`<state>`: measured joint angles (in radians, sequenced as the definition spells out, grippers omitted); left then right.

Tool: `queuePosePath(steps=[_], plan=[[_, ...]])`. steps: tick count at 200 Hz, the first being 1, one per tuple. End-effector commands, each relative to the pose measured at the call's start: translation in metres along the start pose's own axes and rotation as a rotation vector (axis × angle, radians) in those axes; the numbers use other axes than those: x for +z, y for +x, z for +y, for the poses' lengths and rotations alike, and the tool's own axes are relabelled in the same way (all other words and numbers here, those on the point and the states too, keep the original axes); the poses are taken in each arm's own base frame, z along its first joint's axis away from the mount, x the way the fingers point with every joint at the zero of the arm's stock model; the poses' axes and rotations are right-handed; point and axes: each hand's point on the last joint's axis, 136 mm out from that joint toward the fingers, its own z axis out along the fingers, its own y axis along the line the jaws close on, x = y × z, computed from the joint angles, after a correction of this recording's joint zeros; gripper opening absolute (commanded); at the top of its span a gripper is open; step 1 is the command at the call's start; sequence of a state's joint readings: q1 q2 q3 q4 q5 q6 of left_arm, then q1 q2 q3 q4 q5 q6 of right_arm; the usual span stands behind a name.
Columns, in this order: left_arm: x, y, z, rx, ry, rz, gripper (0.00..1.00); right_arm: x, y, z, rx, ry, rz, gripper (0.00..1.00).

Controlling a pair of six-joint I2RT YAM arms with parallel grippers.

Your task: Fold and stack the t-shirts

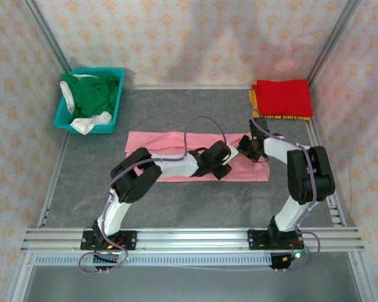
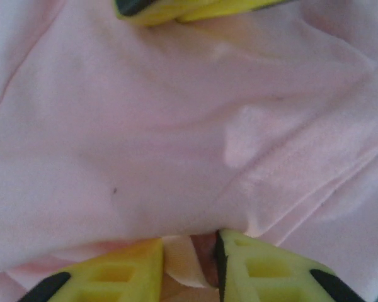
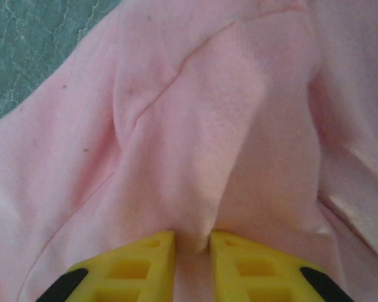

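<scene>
A light pink t-shirt [image 1: 176, 146] lies as a long strip across the middle of the grey table. My left gripper [image 1: 229, 165] sits on its right part, closing on a bunched fold of pink cloth [image 2: 195, 189] between its yellow fingers [image 2: 264, 274]. Close beside it, my right gripper [image 1: 246, 147] is part open at another raised fold of the same shirt [image 3: 201, 189], the cloth not yet pinched between its fingertips [image 3: 145, 264]. A folded red t-shirt [image 1: 282, 95] rests on an orange-yellow one [image 1: 283, 117] at the back right.
A teal basket [image 1: 111, 123] at the back left holds a dark green t-shirt [image 1: 91, 93] and a white one [image 1: 88, 123]. Patterned walls close in the table on three sides. A metal rail [image 1: 189, 238] runs along the near edge.
</scene>
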<state>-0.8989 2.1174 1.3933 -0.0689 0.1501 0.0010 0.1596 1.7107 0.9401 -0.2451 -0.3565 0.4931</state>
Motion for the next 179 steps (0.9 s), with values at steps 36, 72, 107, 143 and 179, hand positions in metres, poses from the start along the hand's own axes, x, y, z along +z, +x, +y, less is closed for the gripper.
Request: queuePosePath(steps=[36, 72, 107, 143, 179], plan=[[-0.022, -0.012, 0.010, 0.003, -0.055, -0.045, 0.00, -0.007, -0.004, 0.001, 0.003, -0.014, -0.021, 0.21], [-0.045, -0.018, 0.013, -0.022, -0.071, -0.090, 0.00, -0.016, -0.003, 0.007, -0.036, -0.027, -0.011, 0.21], [-0.053, -0.016, 0.016, -0.045, -0.081, -0.102, 0.00, -0.033, 0.003, -0.005, -0.086, 0.056, -0.015, 0.22], [-0.048, -0.007, 0.016, -0.054, -0.084, -0.083, 0.00, -0.055, 0.007, -0.022, -0.055, 0.112, -0.049, 0.33], [-0.052, -0.006, 0.016, -0.064, -0.079, -0.088, 0.06, -0.056, 0.030, -0.018, -0.013, 0.041, 0.034, 0.37]])
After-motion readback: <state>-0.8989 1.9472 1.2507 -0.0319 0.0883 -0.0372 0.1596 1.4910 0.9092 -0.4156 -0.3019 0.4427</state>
